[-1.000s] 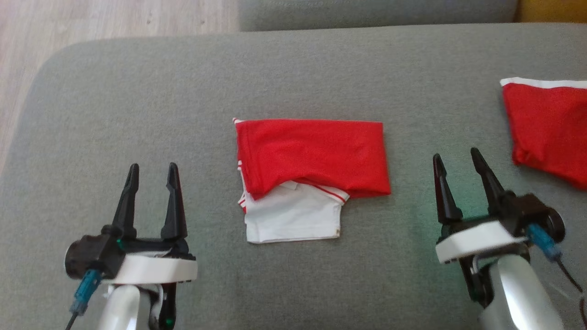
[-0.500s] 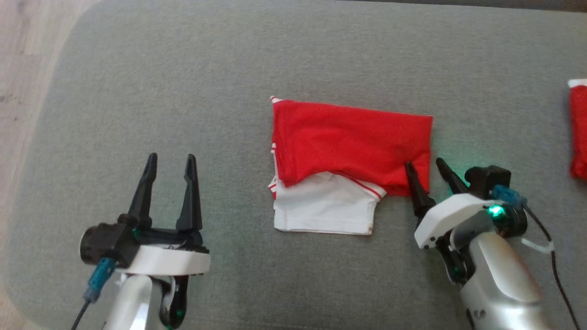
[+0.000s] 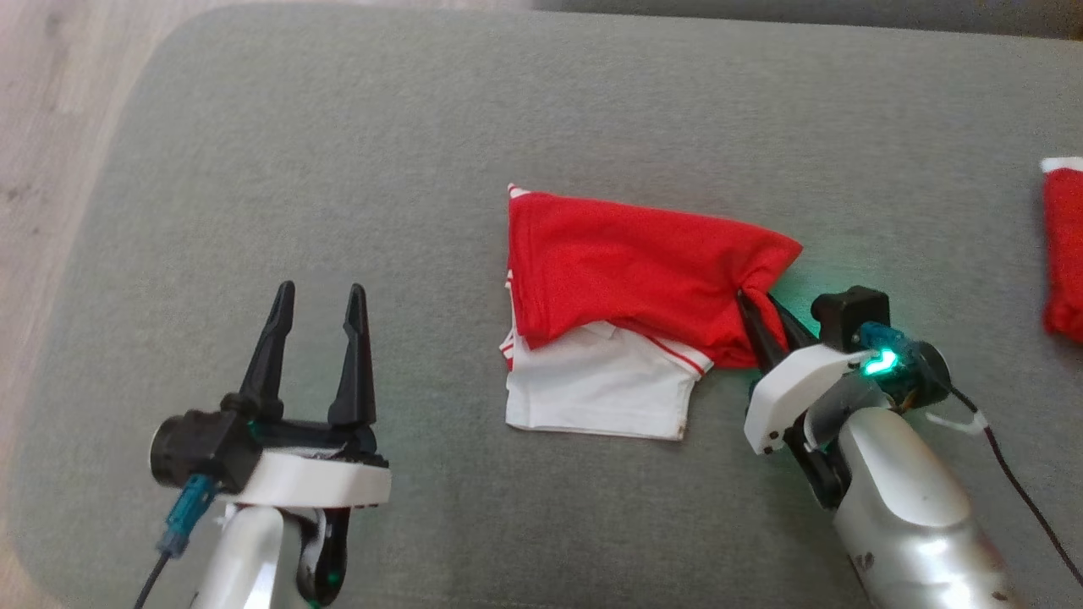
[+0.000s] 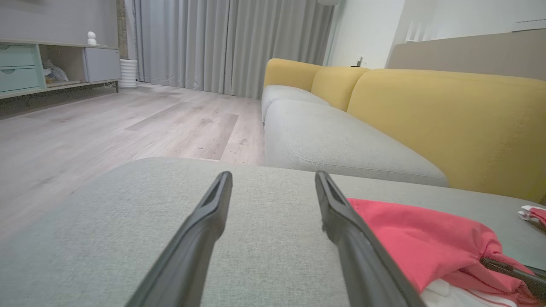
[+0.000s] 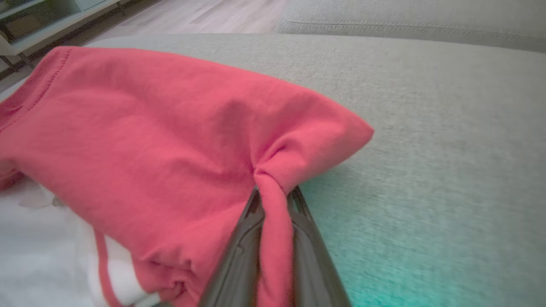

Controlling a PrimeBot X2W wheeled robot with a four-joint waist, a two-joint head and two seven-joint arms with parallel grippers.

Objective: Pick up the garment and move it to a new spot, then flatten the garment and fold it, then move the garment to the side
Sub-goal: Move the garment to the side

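Note:
The garment (image 3: pixel 626 279) is a folded red and white shirt lying in the middle of the grey sofa cushion (image 3: pixel 338 169). Its white part (image 3: pixel 592 389) sticks out toward me. My right gripper (image 3: pixel 755 298) is shut on the garment's right edge, and the red cloth (image 5: pixel 170 140) bunches into a pinch between its fingers (image 5: pixel 239 251). My left gripper (image 3: pixel 320 292) stands open over bare cushion to the left of the garment, with nothing between its fingers (image 4: pixel 200 230). The red cloth (image 4: pixel 413 243) lies just right of them.
A second red and white piece of clothing (image 3: pixel 1064 245) lies at the cushion's right edge. Wooden floor (image 3: pixel 51 101) runs past the cushion's left side. A yellow-backed sofa (image 4: pixel 448 115) and a grey seat (image 4: pixel 332 140) stand beyond the cushion.
My right gripper reached in to the garment's right edge and shut on it, bunching the cloth. The camera shifted, so the whole scene slid. The left gripper stayed open.

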